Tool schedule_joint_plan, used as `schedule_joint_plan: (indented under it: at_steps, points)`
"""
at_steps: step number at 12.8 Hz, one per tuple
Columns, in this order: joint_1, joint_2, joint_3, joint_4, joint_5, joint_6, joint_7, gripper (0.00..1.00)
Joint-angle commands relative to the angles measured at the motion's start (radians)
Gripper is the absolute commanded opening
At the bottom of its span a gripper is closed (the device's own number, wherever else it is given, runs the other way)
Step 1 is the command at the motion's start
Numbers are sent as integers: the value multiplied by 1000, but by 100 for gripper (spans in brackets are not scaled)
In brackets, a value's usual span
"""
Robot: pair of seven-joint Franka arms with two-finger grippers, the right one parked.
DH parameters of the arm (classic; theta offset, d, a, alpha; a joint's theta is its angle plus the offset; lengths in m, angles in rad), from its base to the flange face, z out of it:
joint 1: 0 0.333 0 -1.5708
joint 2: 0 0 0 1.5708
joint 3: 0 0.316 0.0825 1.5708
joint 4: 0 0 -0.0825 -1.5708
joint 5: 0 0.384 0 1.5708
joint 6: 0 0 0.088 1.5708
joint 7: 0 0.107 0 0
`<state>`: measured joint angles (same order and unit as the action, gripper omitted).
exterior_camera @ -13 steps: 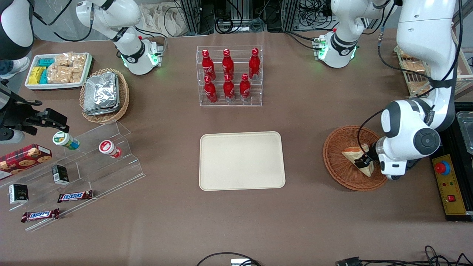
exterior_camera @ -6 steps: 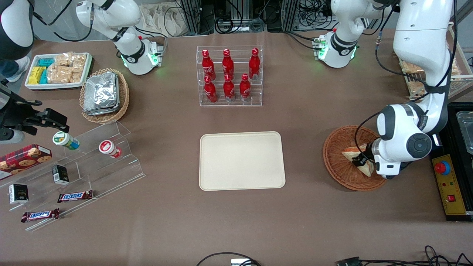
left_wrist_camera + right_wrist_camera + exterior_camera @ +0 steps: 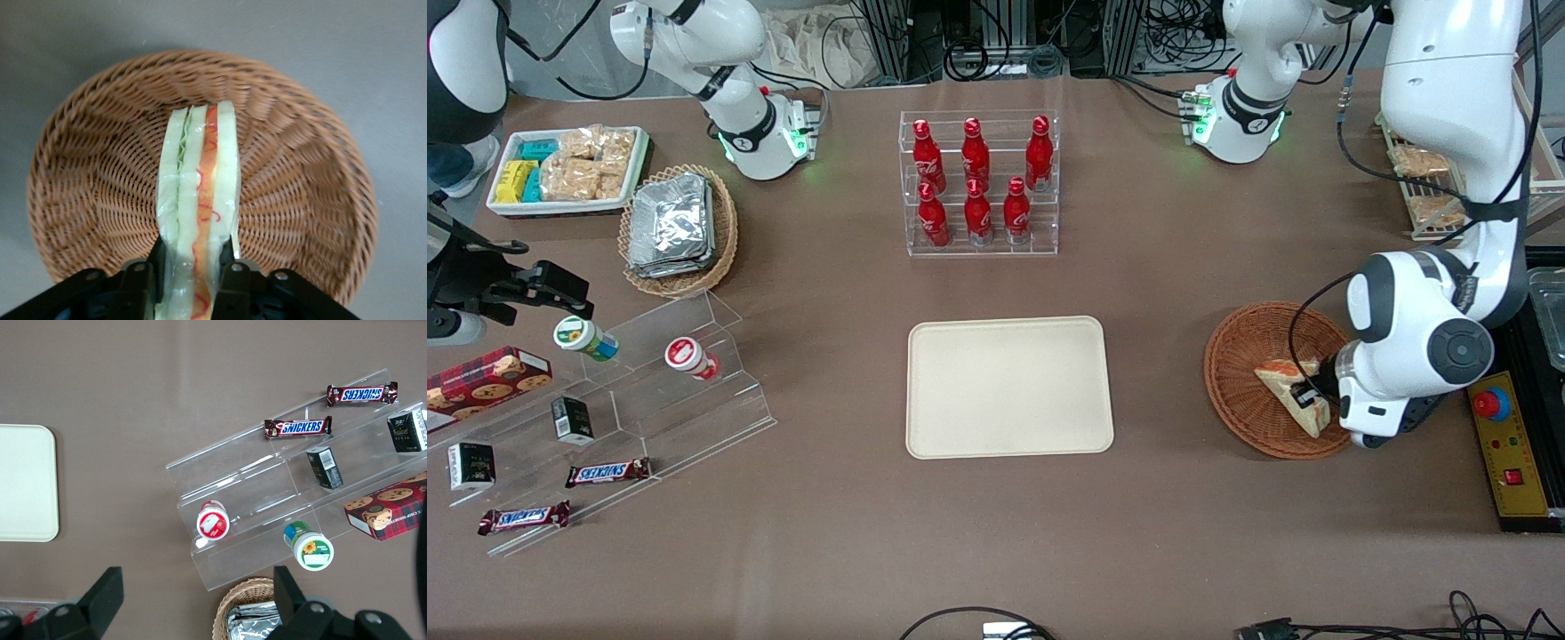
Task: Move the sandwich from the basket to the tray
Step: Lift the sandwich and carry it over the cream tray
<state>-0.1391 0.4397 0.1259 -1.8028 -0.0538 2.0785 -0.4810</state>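
Note:
The sandwich (image 3: pixel 1285 384) (image 3: pixel 199 193), a pale bread wedge with green and red-orange filling, is over the reddish-brown wicker basket (image 3: pixel 1245 382) (image 3: pixel 93 193) at the working arm's end of the table. My left gripper (image 3: pixel 1309 393) (image 3: pixel 194 267) is shut on the sandwich, one black finger pressed on each bread face. From these views I cannot tell whether the wedge still touches the weave. The cream tray (image 3: pixel 1009 387) (image 3: pixel 23 483) lies flat at mid-table, apart from the basket, with nothing on it.
A clear rack of red bottles (image 3: pixel 978 182) stands farther from the front camera than the tray. A black-and-yellow button box (image 3: pixel 1507 444) sits beside the basket. Toward the parked arm's end are a clear stepped shelf with snacks (image 3: pixel 605 400), a foil-pack basket (image 3: pixel 679 227) and a white snack bin (image 3: pixel 565 169).
The gripper, holding the sandwich, shifted slightly farther from the front camera, then came back nearer with the wedge over the basket; the arm's elbow moved with it.

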Motion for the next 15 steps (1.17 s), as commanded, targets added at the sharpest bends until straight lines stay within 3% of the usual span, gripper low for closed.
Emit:
schedule_joint_plan:
  at_steps: [1,3,6,9,11,15]
  points:
    - [0,-19,0,141,8,-159,109,0]
    - [-19,-16,-9,261,5,-273,148,0]
    - [-143,-16,-49,374,3,-339,144,0]
    - [-298,43,-52,440,-9,-319,69,0]
    - [-364,167,-75,538,-9,-289,-34,0]
    - [-398,295,-152,551,-9,-164,-134,0]
